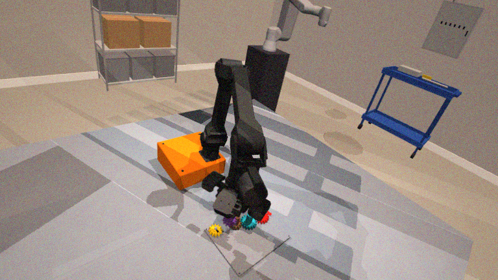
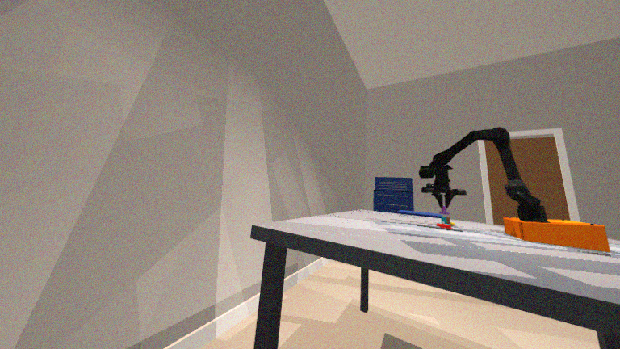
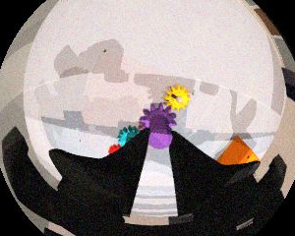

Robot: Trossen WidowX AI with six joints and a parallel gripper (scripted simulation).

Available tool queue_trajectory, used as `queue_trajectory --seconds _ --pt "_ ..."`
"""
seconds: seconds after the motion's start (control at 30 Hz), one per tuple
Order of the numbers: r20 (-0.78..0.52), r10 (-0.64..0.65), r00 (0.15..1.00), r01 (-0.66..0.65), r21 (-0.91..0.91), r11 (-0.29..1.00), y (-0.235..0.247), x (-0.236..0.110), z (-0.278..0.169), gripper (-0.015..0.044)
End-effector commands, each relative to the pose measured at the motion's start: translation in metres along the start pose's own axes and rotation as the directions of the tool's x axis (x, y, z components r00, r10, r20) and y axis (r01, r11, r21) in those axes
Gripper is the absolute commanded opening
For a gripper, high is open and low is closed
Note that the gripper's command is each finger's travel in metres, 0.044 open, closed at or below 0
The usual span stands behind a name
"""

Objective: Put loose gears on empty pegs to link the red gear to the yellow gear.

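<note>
The gripper [image 2: 443, 206] [image 3: 160, 134] points down, shut on the purple gear [image 1: 230, 221] [image 2: 443, 211] [image 3: 158, 117] by its knob. In the exterior view this gear is above the teal gear's height. The yellow gear [image 1: 214, 230] [image 3: 178, 97] with a black stripe is on the grey board [image 1: 244, 253]. The teal gear [image 1: 249, 221] [image 2: 445, 220] [image 3: 128, 136] stands beside the red gear [image 1: 264, 217] [image 2: 443, 225] [image 3: 114, 148]. A brown gear [image 1: 237, 223] shows between purple and teal, mostly hidden. Whether the low gears mesh is unclear; the peg below the purple gear is hidden.
The orange base block [image 1: 190, 159] [image 2: 557, 235] [image 3: 237, 152] bears the arm on the table [image 1: 128, 233] [image 2: 347, 230]. Shadows and light patches cross the table and board. A blue cart [image 1: 398, 126] and a shelf rack stand away from the table.
</note>
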State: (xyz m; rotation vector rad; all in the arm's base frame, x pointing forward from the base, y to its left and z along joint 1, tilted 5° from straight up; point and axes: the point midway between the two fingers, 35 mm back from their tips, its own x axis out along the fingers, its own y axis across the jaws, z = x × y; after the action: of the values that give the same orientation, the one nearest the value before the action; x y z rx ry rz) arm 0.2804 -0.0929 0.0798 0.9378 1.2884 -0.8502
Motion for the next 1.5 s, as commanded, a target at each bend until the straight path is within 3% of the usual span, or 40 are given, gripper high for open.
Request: queue_trajectory --seconds 0.0,0.53,0.77,1.23,1.47 --pt "-0.001 0.006 1.000 -0.006 0.006 1.000 0.002 -0.001 0.000 0.0000" --pt "-0.001 0.006 1.000 -0.006 -0.175 0.985 0.001 0.020 0.000 0.0000" --pt "-0.001 0.006 1.000 -0.006 -0.087 0.996 0.002 0.029 0.000 0.0000" --pt "-0.002 0.006 1.000 -0.005 0.264 0.965 0.001 0.045 0.000 0.0000" --pt "-0.002 0.006 1.000 -0.006 0.230 0.973 0.002 0.044 0.000 0.0000"
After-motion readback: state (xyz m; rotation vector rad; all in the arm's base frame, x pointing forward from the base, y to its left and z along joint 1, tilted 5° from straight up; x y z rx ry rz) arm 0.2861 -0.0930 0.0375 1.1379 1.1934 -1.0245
